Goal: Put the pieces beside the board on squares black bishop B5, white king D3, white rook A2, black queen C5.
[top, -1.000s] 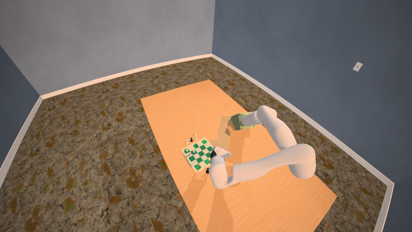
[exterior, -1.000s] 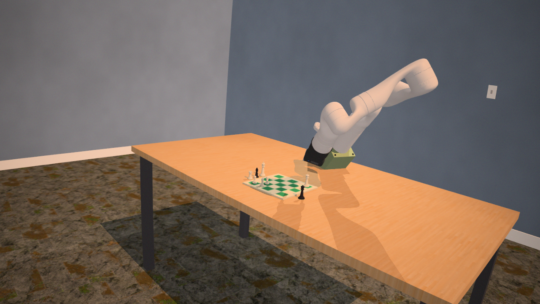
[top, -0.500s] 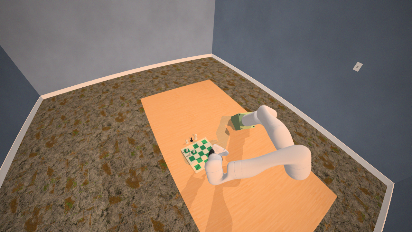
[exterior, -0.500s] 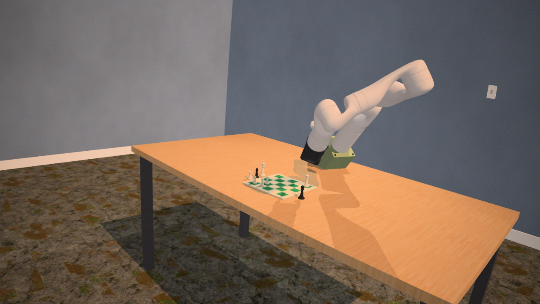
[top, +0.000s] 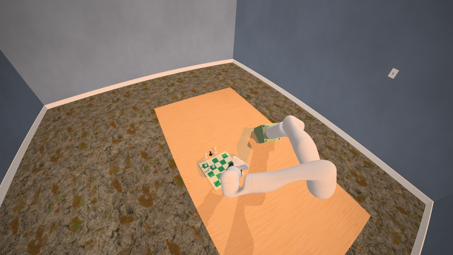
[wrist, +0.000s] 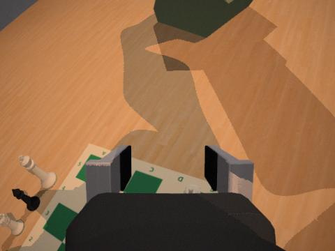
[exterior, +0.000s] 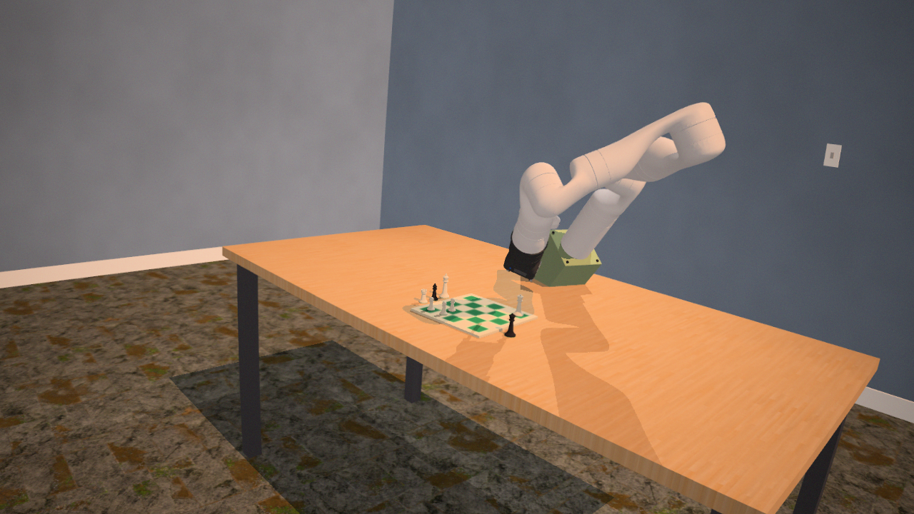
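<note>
The green and cream board [exterior: 474,313] lies on the wooden table and also shows in the top view [top: 218,168]. The white king [exterior: 444,287], the black bishop [exterior: 434,292] and the white rook [exterior: 422,295] stand on the table beside the board's far end. In the wrist view the king [wrist: 38,172], bishop [wrist: 25,198] and rook [wrist: 10,223] are at the left. The black queen [exterior: 510,325] stands off the board's near corner. My gripper [wrist: 167,161] is open and empty. It hangs above the board edge nearest the arm's base. A white piece [exterior: 518,303] stands below it.
Several small white pieces [exterior: 440,306] stand on the board's far rows. The arm's green base block [exterior: 565,262] sits on the table behind the board. The arm hides part of the board's right side in the top view. The table edge runs close to the board's front side.
</note>
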Robot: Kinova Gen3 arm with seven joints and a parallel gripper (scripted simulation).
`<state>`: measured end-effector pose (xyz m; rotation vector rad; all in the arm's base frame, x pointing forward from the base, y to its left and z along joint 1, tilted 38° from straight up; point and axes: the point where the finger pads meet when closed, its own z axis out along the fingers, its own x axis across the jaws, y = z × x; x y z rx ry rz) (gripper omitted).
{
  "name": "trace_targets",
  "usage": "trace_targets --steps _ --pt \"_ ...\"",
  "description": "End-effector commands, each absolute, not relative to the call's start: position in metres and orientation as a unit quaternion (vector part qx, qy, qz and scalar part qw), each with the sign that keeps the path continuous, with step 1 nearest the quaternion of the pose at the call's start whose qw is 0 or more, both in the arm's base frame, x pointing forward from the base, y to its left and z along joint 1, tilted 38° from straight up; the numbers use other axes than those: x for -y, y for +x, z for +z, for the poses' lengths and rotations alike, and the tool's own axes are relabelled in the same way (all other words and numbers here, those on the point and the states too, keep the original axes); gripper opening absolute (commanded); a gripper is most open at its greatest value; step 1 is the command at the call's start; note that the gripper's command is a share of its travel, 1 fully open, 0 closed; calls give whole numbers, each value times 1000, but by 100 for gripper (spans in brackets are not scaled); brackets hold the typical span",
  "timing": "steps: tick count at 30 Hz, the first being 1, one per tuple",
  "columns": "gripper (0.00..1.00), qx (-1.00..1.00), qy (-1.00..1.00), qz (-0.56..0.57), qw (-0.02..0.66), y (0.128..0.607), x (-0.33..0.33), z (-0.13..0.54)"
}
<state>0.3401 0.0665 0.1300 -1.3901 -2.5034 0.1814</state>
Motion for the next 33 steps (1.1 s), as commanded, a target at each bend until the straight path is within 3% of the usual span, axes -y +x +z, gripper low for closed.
trace_targets --steps 1,33 --pt "100 858 -490 64 138 341 -58 128" --pt "100 812 -558 33 168 349 -44 115"
